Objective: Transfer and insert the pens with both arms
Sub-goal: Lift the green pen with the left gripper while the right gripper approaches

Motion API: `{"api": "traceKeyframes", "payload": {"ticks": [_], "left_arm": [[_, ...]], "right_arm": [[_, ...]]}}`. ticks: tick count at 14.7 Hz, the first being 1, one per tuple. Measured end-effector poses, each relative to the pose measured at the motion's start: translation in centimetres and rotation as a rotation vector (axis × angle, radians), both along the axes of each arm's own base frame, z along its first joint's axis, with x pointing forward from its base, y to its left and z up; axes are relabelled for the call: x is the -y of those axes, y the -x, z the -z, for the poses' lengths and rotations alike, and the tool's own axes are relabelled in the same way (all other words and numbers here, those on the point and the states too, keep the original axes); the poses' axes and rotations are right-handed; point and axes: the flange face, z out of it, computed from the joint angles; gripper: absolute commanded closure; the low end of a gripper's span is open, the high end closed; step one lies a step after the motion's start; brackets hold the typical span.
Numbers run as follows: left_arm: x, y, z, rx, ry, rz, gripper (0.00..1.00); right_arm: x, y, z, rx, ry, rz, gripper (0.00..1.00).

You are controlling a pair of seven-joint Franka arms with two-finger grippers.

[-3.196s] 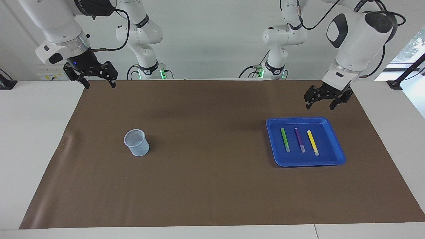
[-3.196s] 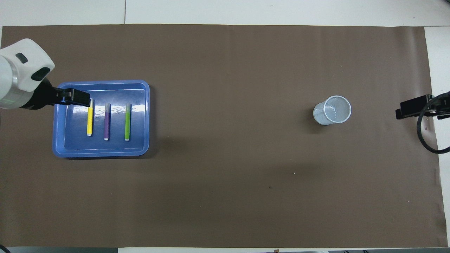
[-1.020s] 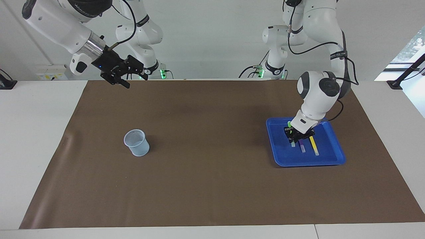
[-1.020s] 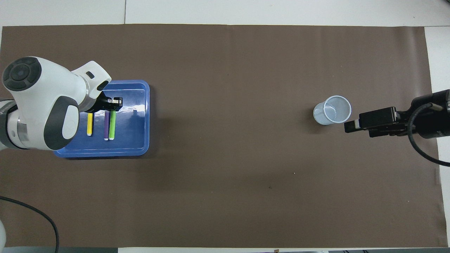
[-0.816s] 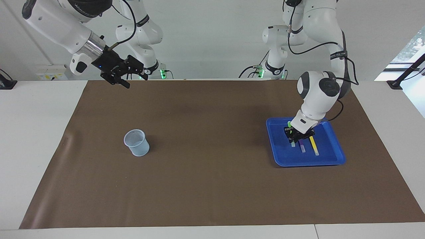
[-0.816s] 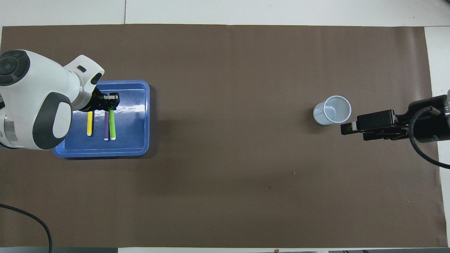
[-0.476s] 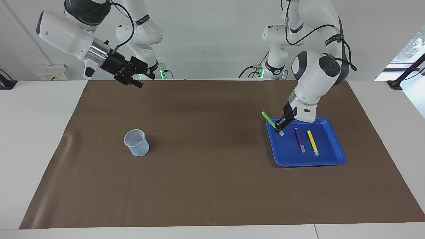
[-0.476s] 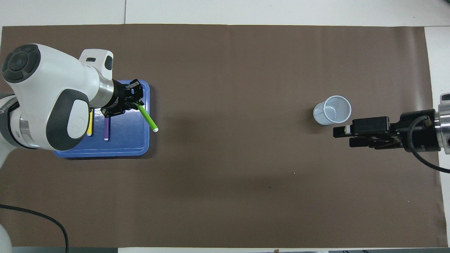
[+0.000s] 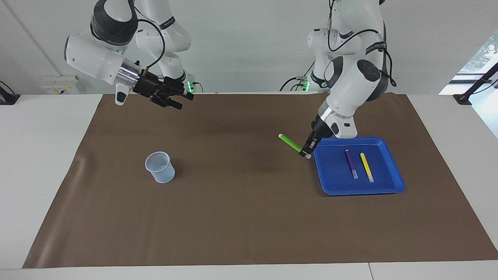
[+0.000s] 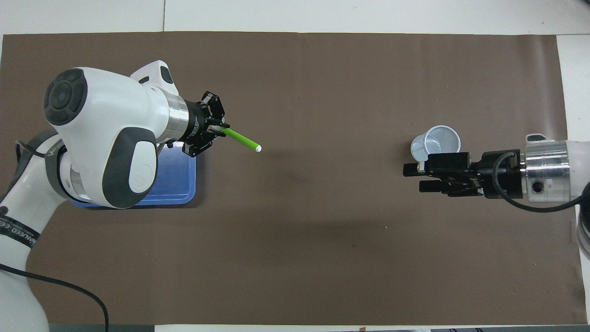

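Observation:
My left gripper (image 9: 306, 151) (image 10: 215, 131) is shut on the green pen (image 9: 290, 142) (image 10: 240, 139), held in the air over the mat beside the blue tray (image 9: 338, 182) (image 10: 177, 177). The pen slants, its free tip pointing toward the right arm's end. The purple pen (image 9: 351, 164) and the yellow pen (image 9: 366, 167) lie side by side in the tray; the left arm hides them in the overhead view. My right gripper (image 9: 183, 100) (image 10: 413, 178) is open and empty, raised over the mat, its wrist turned toward the left arm.
A pale mesh cup (image 9: 159, 167) (image 10: 435, 145) stands upright on the brown mat (image 9: 241, 217) toward the right arm's end. In the overhead view the right gripper's fingers overlap the cup's edge; in the facing view it is well above it.
The left gripper has carried the green pen out of the tray and over the mat toward the middle. The right gripper has swung further toward the middle, staying open.

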Motion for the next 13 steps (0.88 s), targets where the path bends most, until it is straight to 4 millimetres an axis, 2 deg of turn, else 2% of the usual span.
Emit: {"api": "traceKeyframes", "payload": {"ticks": [2,5,6,8,10,13], "left_arm": [[2.0,0.9,-0.3,-0.013,0.026,-0.056,1.00],[5.5,2.6,-0.7,-0.005,0.060,-0.083,1.00],[6.4,3.2,-0.6,-0.012,0.063,-0.080,1.00],[7.6,4.0,-0.5,-0.023,0.067,-0.080,1.00],[8.2,4.4,-0.5,-0.029,0.069,-0.083,1.00],[9.2,5.2,-0.5,-0.032,0.070,-0.068,1.00]], "right_arm": [[-3.3,0.2,0.5,-0.016,0.000,0.026,0.01],[-5.3,0.2,0.2,-0.028,-0.035,0.091,0.18],[-5.6,0.2,0.3,-0.033,-0.037,0.101,0.22],[-5.5,-0.2,1.0,-0.044,-0.031,0.115,0.23],[-5.4,-0.7,1.8,-0.060,-0.053,0.161,0.33],[-6.1,-1.1,2.1,-0.075,-0.063,0.200,0.34]]}}
